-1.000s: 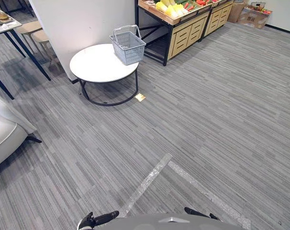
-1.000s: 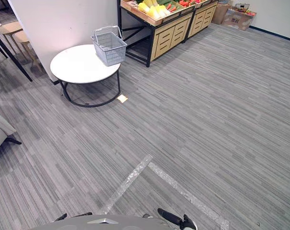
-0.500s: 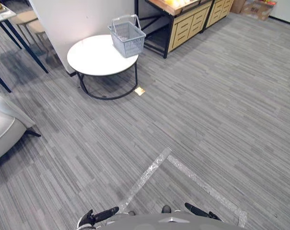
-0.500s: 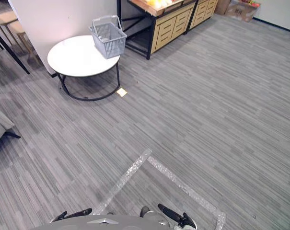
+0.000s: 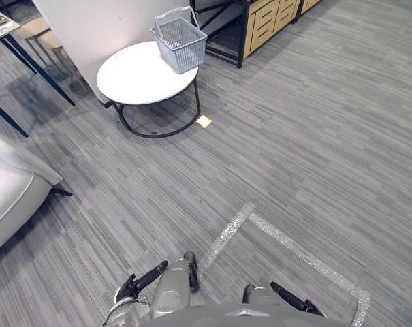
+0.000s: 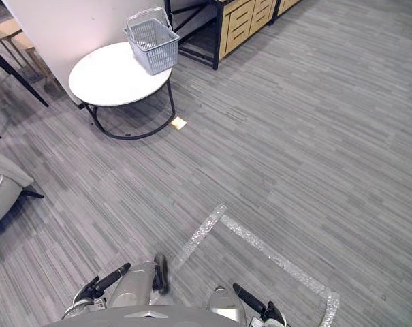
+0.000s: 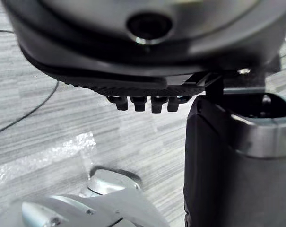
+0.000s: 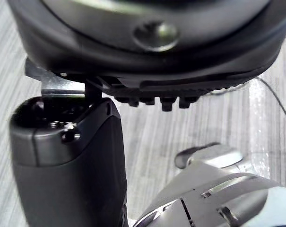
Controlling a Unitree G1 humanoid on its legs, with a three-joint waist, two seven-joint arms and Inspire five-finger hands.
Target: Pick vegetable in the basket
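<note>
Task barely begun: nearest, the robot's left hand (image 5: 141,281) and right hand (image 5: 293,300) hang low at its sides. Their fingers are straight and relaxed and the thumbs stand clear, so each hand holds and touches nothing. No vegetable has been picked. Just ahead, strips of clear tape (image 5: 227,233) mark a corner on the grey striped floor (image 5: 314,136). Farther off to the left, a small yellow tag (image 5: 204,121) lies by the foot of a round white table (image 5: 131,75), well apart from both hands. On the table's far right edge stands the grey mesh basket (image 5: 180,46), upright with its handles up; whether anything lies in it cannot be told. Beyond it, to the right, is a wooden drawer unit (image 5: 263,24). By this view, the approach, the pick and the drop into the basket are all left to do.
</note>
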